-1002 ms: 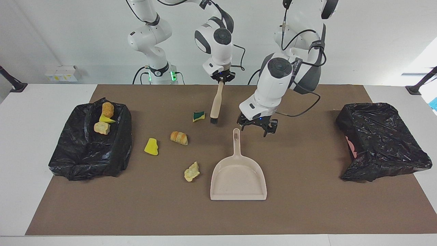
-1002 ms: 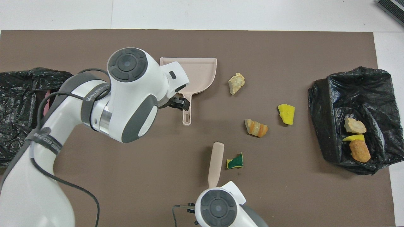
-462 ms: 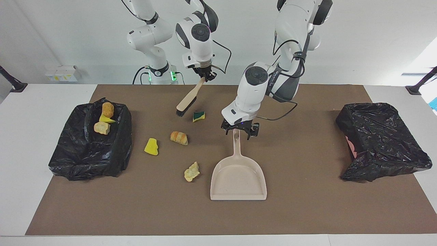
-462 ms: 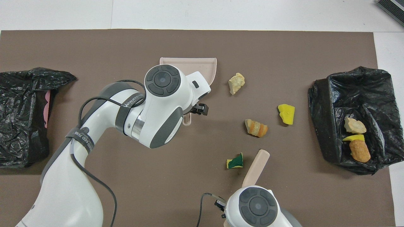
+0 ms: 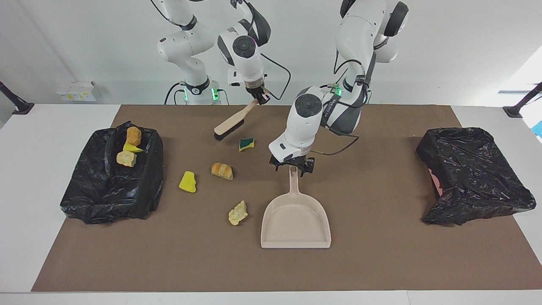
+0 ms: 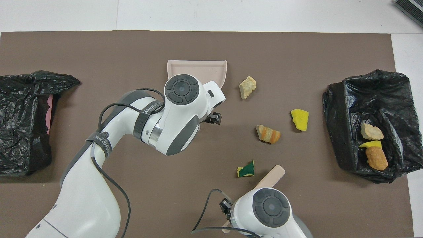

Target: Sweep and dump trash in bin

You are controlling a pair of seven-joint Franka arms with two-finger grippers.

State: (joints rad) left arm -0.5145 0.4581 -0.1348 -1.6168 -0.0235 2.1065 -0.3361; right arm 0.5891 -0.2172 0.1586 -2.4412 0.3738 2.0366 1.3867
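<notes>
At the right arm's end of the table sits a black bin (image 5: 111, 176) holding three bits of trash: a tan lump (image 5: 134, 135), a yellow wedge (image 5: 132, 148) and a pale lump (image 5: 126, 158), all lying in the part of the bin nearest the robots. Four more bits lie loose on the brown mat (image 5: 381, 254) between that bin and the dustpan (image 5: 295, 220): a yellow foam wedge (image 5: 187, 181), a striped bread-like lump (image 5: 222, 170), a pale rocky chunk (image 5: 238, 212) just beside the pan's side and farthest from the robots, and a green-and-yellow sponge (image 5: 246, 144) nearest to them. The right gripper (image 5: 258, 95) is clamped on the handle end of the brush (image 5: 229, 123), which hangs tilted with its black bristles down, low over the mat close to the sponge and toward the bin from it; whether the bristles touch the mat cannot be told. The dustpan lies flat at mid-table, handle pointing toward the robots. The left gripper (image 5: 292, 164) is still above the tip of that handle, its fingers apart and not yet closed. A second black bin (image 5: 474, 173) sits at the left arm's end of the table, well apart from everything else.
</notes>
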